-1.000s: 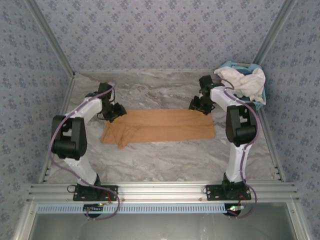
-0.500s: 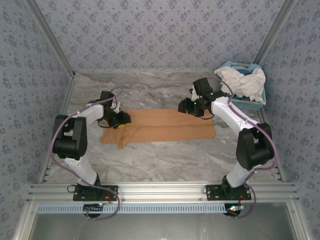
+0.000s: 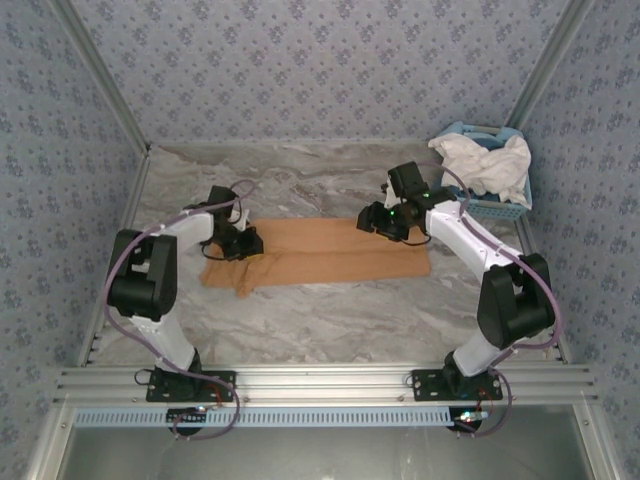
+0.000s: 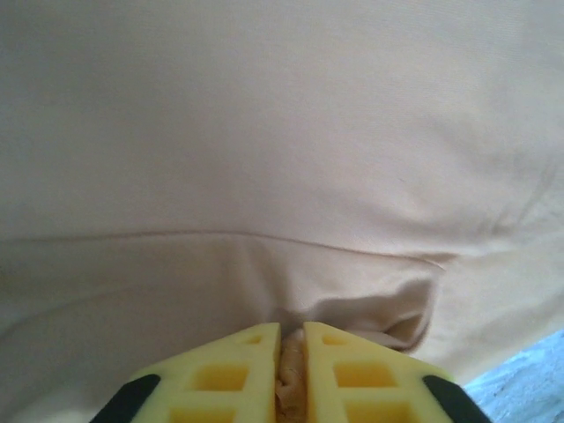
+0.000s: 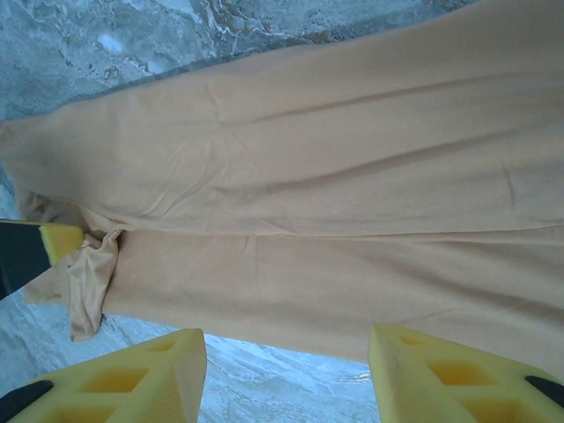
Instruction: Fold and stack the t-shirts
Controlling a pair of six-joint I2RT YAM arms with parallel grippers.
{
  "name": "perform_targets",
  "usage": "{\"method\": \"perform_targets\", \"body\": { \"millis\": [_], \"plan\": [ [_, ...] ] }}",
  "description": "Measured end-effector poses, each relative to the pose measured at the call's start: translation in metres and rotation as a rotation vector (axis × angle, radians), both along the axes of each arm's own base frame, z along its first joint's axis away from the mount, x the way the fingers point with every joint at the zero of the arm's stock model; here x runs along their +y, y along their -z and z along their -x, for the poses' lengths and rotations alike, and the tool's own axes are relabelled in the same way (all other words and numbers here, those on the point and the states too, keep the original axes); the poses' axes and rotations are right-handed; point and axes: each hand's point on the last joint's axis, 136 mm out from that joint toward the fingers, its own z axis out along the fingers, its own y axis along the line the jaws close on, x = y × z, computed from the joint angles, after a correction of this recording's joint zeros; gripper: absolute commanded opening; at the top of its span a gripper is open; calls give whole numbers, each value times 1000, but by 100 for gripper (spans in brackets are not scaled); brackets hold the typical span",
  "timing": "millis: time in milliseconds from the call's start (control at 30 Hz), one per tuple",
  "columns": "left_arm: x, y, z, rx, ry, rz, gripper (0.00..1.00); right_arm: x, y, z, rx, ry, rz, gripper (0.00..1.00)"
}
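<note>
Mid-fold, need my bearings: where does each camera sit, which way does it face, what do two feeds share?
Top external: above and behind the bases, looking down over the marble table; both arms, left gripper and right gripper at the tan-orange cloth t-shirt.
Left wrist: close above the t-shirt; its yellow fingers pinch a fold.
Right wrist: looking down along the t-shirt, yellow fingers open.
Shared: right wrist and top external both show the left gripper at the t-shirt's end.

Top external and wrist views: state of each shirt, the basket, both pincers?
tan-orange t-shirt: folded into a long strip, lying flat, left end bunched.
white t-shirt: crumpled, heaped in the basket.
basket: upright, holding the white t-shirt.
left pincer: shut on the tan-orange t-shirt's bunched end.
right pincer: open, over the strip.
</note>
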Motion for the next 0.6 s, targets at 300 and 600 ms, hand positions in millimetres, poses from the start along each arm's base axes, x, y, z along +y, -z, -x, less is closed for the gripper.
{"method": "perform_targets", "body": {
  "millis": [300,600],
  "plan": [
    [-16,-18,23,25,-5,0,1,-1,5,4,15,-1,4,53],
    [-51,-14,54,152,-11,35,7,-3,7,14,31,-8,-9,52]
  ]
}}
